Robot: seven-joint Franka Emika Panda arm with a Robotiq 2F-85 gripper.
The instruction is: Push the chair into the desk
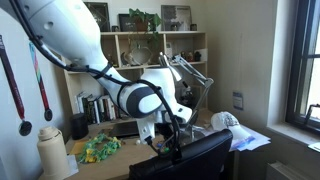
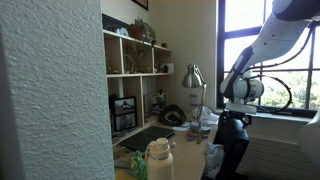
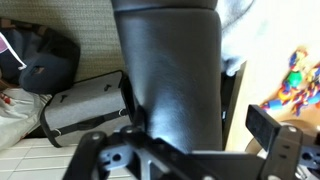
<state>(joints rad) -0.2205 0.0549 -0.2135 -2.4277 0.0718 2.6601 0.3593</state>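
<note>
The black chair backrest (image 3: 170, 70) fills the middle of the wrist view and shows in both exterior views (image 1: 195, 160) (image 2: 228, 145), in front of the light-wood desk (image 1: 118, 165) (image 2: 185, 148) (image 3: 275, 60). My gripper (image 3: 195, 115) is down at the top edge of the backrest (image 1: 165, 137) (image 2: 226, 112). It is open, with its fingers either side of the backrest. The right finger stands a little apart from the chair, and the left finger is mostly hidden against it. The chair's seat and base are out of view.
A wooden bookshelf with cubbies (image 1: 150, 50) (image 2: 135, 70) stands behind the desk. On the desk are a silver lamp (image 1: 190, 70) (image 2: 192, 75), a white bottle (image 1: 55, 152) (image 2: 158, 160) and a colourful toy (image 1: 98, 148). A black bag (image 3: 45, 65) and a grey bag (image 3: 85, 105) lie on the floor beside the chair.
</note>
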